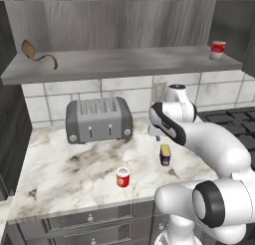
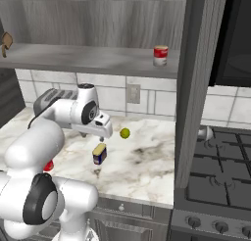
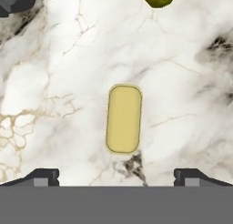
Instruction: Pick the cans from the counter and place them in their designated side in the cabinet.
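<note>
The gripper (image 2: 101,135), jaws wide apart, hung directly above the blue can (image 2: 99,154), which stood upright on the counter (image 2: 147,161).

I see a grey toaster (image 1: 99,119) standing by the tiled wall (image 1: 124,92). A banded red can (image 1: 217,50) stands upright on the shelf's right end, a curled brown thing (image 1: 37,54) on its left. A yellow-green ball (image 2: 125,132) lies below an outlet (image 2: 133,93). A black stove (image 2: 220,179) stands to the right.

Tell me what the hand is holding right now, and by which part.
Nothing is held. The hand hangs open above the blue can, its fingertips wide apart and clear of the can's yellow top.
</note>
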### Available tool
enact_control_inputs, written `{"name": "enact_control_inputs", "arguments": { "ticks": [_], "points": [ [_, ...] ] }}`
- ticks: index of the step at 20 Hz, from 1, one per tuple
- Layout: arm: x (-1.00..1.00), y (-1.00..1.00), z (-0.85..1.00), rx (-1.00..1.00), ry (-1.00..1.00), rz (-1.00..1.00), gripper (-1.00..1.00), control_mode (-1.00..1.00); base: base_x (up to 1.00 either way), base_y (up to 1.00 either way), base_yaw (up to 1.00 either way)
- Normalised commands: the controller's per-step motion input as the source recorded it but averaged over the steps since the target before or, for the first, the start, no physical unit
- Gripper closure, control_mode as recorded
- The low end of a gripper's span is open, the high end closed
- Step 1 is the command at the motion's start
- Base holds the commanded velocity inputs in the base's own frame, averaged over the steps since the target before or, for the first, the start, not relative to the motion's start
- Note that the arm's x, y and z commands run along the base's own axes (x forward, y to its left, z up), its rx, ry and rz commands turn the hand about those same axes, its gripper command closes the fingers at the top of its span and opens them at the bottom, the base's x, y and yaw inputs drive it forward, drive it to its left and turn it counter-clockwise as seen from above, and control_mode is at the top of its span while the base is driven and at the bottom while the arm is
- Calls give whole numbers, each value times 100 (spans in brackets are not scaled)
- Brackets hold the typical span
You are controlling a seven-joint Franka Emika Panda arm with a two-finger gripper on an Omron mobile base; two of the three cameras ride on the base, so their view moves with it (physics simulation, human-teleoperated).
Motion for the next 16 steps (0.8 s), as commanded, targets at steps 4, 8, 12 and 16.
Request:
{"name": "enact_control_inputs", "arguments": {
  "ticks": [4, 8, 12, 16],
  "points": [
    [0, -3, -11, 0, 0, -1, -100, -100, 0, 0, 0],
    [0, -1, -12, 0, 0, 0, -100, -100, 0, 0, 0],
    [0, -1, -14, 0, 0, 0, -100, -100, 0, 0, 0],
    [0, -2, -14, 0, 0, 0, -100, -100, 0, 0, 0]
  ]
}}
